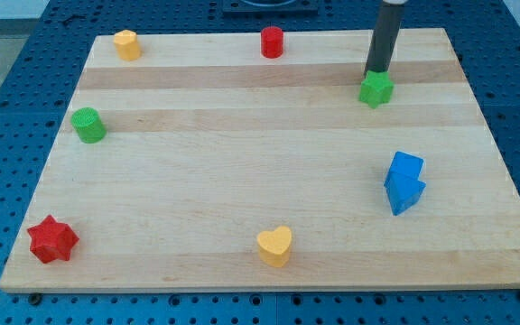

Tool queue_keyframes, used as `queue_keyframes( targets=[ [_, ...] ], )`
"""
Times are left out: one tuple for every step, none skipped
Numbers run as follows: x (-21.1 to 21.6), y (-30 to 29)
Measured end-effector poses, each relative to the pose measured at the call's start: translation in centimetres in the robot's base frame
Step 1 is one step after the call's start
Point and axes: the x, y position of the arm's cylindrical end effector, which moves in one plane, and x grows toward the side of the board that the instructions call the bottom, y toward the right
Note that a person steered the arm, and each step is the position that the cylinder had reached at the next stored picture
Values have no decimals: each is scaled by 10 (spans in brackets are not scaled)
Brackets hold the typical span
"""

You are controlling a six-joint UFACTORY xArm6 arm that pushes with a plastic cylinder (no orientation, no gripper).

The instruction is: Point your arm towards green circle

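The green circle (88, 125) is a short green cylinder at the view's left edge of the wooden board, about mid-height. My tip (376, 72) is at the view's upper right, far from it, touching or just behind the top of a green star block (376, 89). The dark rod rises from there out of the view's top.
A red cylinder (272, 41) and a yellow block (127, 44) stand along the view's top edge. A red star (52, 239) is at bottom left, a yellow heart (275, 246) at bottom centre, a blue block (404, 181) at right. The board (242, 153) lies on a blue perforated table.
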Motion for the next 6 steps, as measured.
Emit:
queue_keyframes(
  targets=[
    [10, -17],
    [16, -28],
    [14, -35],
    [57, -97],
    [100, -169],
    [142, -262]
  ],
)
